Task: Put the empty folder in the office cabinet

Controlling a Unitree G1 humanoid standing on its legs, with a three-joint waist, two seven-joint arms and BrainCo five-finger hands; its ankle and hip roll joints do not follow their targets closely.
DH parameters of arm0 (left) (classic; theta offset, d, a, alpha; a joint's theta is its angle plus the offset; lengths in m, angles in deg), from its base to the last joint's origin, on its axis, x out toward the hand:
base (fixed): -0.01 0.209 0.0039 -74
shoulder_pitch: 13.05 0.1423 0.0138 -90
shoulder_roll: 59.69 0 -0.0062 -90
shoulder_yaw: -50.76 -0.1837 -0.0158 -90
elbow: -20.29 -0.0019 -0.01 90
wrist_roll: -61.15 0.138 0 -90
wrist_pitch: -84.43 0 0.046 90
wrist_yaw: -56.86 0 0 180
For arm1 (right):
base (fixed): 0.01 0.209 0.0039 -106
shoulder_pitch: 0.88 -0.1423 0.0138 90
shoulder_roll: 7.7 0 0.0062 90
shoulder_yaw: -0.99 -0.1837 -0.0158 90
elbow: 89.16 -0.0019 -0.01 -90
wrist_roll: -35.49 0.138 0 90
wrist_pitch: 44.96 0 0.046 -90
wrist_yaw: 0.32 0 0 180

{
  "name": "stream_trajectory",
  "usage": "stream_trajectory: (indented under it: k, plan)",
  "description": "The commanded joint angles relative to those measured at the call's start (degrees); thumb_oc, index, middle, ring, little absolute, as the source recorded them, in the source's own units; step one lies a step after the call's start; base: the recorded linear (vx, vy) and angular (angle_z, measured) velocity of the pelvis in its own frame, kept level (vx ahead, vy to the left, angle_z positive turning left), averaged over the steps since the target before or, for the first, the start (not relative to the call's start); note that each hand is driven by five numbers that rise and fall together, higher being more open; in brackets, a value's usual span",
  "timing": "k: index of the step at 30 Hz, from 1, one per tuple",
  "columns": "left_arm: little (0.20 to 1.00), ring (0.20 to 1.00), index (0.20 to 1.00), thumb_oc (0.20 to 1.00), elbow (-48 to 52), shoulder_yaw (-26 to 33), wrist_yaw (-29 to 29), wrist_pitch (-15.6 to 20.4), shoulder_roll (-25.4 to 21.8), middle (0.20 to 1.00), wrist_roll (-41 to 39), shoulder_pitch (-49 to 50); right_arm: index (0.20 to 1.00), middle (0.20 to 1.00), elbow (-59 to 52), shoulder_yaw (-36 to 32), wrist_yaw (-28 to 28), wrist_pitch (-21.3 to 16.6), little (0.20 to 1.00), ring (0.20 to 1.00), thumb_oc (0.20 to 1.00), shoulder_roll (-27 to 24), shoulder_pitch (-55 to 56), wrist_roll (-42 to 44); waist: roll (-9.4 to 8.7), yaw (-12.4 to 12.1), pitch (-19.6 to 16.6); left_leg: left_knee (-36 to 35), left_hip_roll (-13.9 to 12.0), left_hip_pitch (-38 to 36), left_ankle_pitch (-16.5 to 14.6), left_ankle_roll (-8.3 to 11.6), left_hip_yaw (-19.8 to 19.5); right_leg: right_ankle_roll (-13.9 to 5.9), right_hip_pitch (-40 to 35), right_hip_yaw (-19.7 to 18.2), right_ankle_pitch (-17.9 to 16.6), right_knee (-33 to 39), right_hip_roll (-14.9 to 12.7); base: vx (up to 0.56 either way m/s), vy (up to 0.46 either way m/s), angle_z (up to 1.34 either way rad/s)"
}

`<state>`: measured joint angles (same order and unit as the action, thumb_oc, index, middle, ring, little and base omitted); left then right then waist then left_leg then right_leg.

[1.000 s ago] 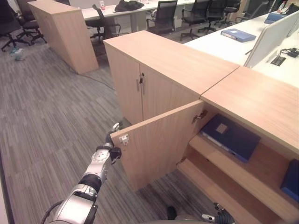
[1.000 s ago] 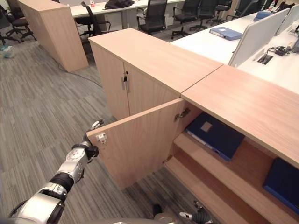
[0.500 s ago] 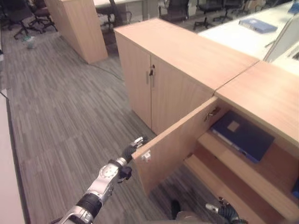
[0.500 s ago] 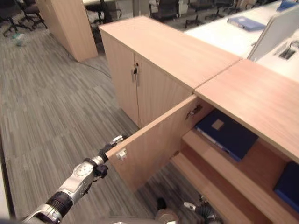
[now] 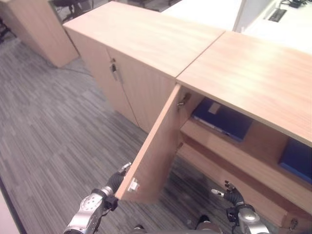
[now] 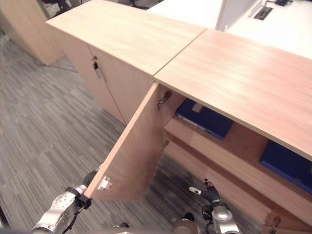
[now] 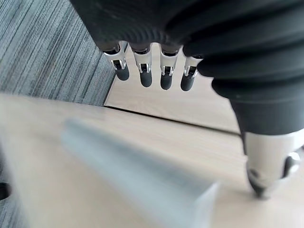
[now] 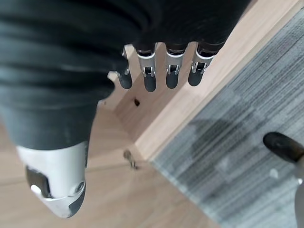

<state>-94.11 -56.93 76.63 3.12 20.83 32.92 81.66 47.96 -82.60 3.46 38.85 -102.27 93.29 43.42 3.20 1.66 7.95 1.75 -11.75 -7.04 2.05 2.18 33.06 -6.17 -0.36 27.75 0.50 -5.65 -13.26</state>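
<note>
Folder [image 5: 222, 119] half hidden under cabinet [image 5: 253, 78] top, behind door [image 5: 155, 148].

You see the cabinet door [image 6: 134, 151] swung wide open, your left hand [image 6: 87, 181] at its lower corner around seven o'clock. Blue folders [image 6: 204, 118] lie on the shelf [image 6: 229, 163] at three o'clock.

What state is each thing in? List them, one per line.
Cabinet door: swung open.
Neighbouring cabinet doors: shut.
Blue folder: lying flat on the upper shelf.
Left robot hand: open, at the door's outer edge.
Right robot hand: open, holding nothing.
</note>
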Motion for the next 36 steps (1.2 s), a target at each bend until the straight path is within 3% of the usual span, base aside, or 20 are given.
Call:
stream_trajectory:
  k: [1, 5, 7, 9, 10, 11, 13, 14, 16, 17, 18, 23, 25, 36]
  plan:
    - [1.000, 1.000, 1.000, 1.000, 5.41, -0.40, 1.24, 2.45, 1.81, 1.000, -1.81, -2.18, 1.000, 1.000, -0.01, 0.05, -0.18, -1.53, 1.000, 1.000, 1.000, 1.00, -0.88, 1.29, 0.32, 3.39, -0.85, -4.98, 4.26, 2.24, 1.33, 2.65, -1.97, -5.63, -2.30, -5.59, -3.75, 4.57, -1.77, -0.05, -0.114, -0.11]
    - [1.000, 1.000, 1.000, 1.000, 6.04, -0.74, 1.27, 2.10, 3.78, 1.000, -2.38, -1.96, 1.000, 1.000, 2.56, -1.50, -0.08, -1.22, 1.000, 1.000, 1.000, 0.12, 0.64, 1.70, 2.53, 5.33, -0.18, -4.38, 3.01, 1.57, 2.34, 3.85, -1.84, -4.61, -3.34, -7.94, -2.93, 6.50, 0.11, -0.02, -0.102, -0.36]
    - [1.000, 1.000, 1.000, 1.000, 5.07, -1.24, 0.63, 2.29, 4.88, 1.000, -1.35, -3.10, 1.000, 1.000, 4.33, -3.10, 0.09, -1.02, 1.000, 1.000, 1.000, -0.20, 2.24, 2.78, 3.61, 7.32, 0.11, -2.47, 1.05, 1.45, 2.92, 5.16, -1.46, -3.62, -4.09, -9.75, -1.86, 7.47, 1.77, 0.00, -0.189, -0.52]
    - [1.000, 1.000, 1.000, 1.000, 4.17, -0.95, -1.21, 2.32, 6.04, 1.000, -1.20, -4.32, 1.000, 1.000, 4.87, -3.52, 0.80, -1.16, 1.000, 1.000, 1.000, -0.13, 2.99, 3.73, 3.10, 8.30, 0.72, 0.03, -1.92, 2.22, 4.88, 6.71, -2.01, -2.32, -4.62, -11.80, -0.84, 8.14, 3.63, -0.01, -0.201, -0.58]
    - [1.000, 1.000, 1.000, 1.000, 3.77, -0.96, -2.27, 2.58, 6.81, 1.000, -1.76, -4.97, 1.000, 1.000, 5.83, -2.99, 1.23, -1.08, 1.000, 1.000, 1.000, -0.26, 2.25, 4.03, 2.68, 8.09, 1.17, 3.13, -3.07, 3.28, 6.71, 7.61, -5.50, -1.38, -4.10, -14.13, -0.46, 7.91, 5.07, 0.06, -0.150, -0.86]
    - [1.000, 1.000, 1.000, 1.000, 3.79, -1.60, -3.33, 2.78, 7.30, 1.000, -2.35, -5.47, 1.000, 1.000, 6.89, -1.88, 1.69, -0.79, 1.000, 1.000, 1.000, -0.59, 0.66, 4.17, 1.67, 6.43, 1.42, 3.98, -0.91, 4.97, 5.75, 6.68, -15.41, -1.25, -3.39, -17.16, -0.15, 7.53, 5.10, 0.11, -0.141, -1.09]
    - [1.000, 1.000, 1.000, 1.000, 3.26, -2.47, -4.16, 3.08, 7.95, 1.000, -2.42, -6.05, 1.000, 1.000, 7.33, -1.05, 1.92, -0.86, 1.000, 1.000, 1.000, -0.70, -0.34, 4.29, 0.30, 4.45, 1.47, 2.30, 2.63, 7.28, 1.80, 5.16, -25.82, -1.58, -2.94, -21.46, 0.00, 7.62, 4.92, 0.17, -0.081, -1.60]
    - [1.000, 1.000, 1.000, 1.000, 3.17, -2.60, -4.43, 3.51, 8.42, 1.000, -2.55, -6.10, 1.000, 1.000, 8.09, -0.47, 1.70, -1.00, 1.000, 1.000, 1.000, -0.90, -1.06, 3.92, -0.12, 3.33, 1.33, 0.59, 4.53, 9.19, 1.41, 4.97, -32.62, -1.90, -2.40, -24.75, -0.43, 7.84, 5.40, 0.21, -0.032, -1.45]
    - [1.000, 1.000, 1.000, 1.000, 3.30, -2.84, -4.92, 3.79, 8.56, 1.000, -1.87, -6.02, 1.000, 1.000, 8.83, 0.69, 1.78, -1.15, 1.000, 1.000, 1.000, -1.28, -2.89, 3.51, -0.53, 1.25, 1.72, -0.40, 7.76, 12.47, 2.13, 4.64, -40.38, -1.98, -2.51, -28.55, -0.55, 8.29, 6.44, 0.17, -0.022, -0.76]
    - [1.000, 1.000, 1.000, 1.000, 3.29, -2.85, -4.96, 3.80, 8.57, 1.000, -1.84, -6.04, 1.000, 1.000, 8.93, 0.70, 1.78, -1.19, 1.000, 1.000, 1.000, -1.26, -2.96, 3.51, -0.66, 1.20, 1.80, -0.26, 7.89, 12.30, 1.82, 4.58, -40.30, -2.00, -2.70, -28.62, -0.26, 8.25, 6.30, 0.09, -0.025, -0.85]
    - [1.000, 1.000, 1.000, 1.000, 3.09, -2.67, -5.22, 4.08, 8.94, 1.000, -1.86, -6.75, 1.000, 1.000, 9.11, 1.65, 1.77, -1.32, 1.000, 1.000, 1.000, -0.96, -4.10, 3.48, -0.58, 0.49, 2.18, -1.33, 8.68, 13.04, 2.11, 4.90, -42.39, -1.92, -2.59, -31.51, 0.17, 8.22, 7.47, 0.05, 0.012, -1.23]
    - [1.000, 1.000, 1.000, 1.000, 2.87, -1.81, -6.17, 4.70, 9.35, 1.000, -1.13, -6.64, 1.000, 1.000, 9.16, 2.75, 0.69, -1.04, 1.000, 1.000, 1.000, 0.34, -4.06, 2.54, -0.23, 0.58, 0.89, -4.42, 7.67, 8.15, 1.19, 4.27, -38.67, -2.83, -3.23, -34.91, -0.80, 9.55, 7.67, 0.11, 0.075, -1.26]
    - [1.000, 1.000, 1.000, 1.000, 1.18, -0.43, -8.15, 5.62, 8.92, 1.000, 0.41, -8.04, 1.000, 1.000, 7.53, 3.60, 0.05, -1.05, 1.000, 1.000, 1.000, 1.91, -3.24, 2.41, -1.11, 1.66, -0.51, -5.72, 7.77, 5.27, 0.64, 3.59, -35.09, -3.49, -3.41, -36.37, -1.10, 9.58, 7.21, 0.15, 0.124, -0.87]
    - [1.000, 1.000, 1.000, 1.000, -10.72, 9.12, -16.13, 7.68, 5.61, 1.000, -1.18, -20.23, 1.000, 1.000, 8.97, 4.82, -1.38, 0.35, 1.000, 1.000, 1.000, 3.74, 0.45, -0.07, -3.71, 5.43, -4.12, -6.75, 8.48, 0.63, -2.35, 1.81, -27.63, -5.87, -2.23, -39.60, -1.46, 7.22, 5.55, 0.08, 0.075, -0.32]
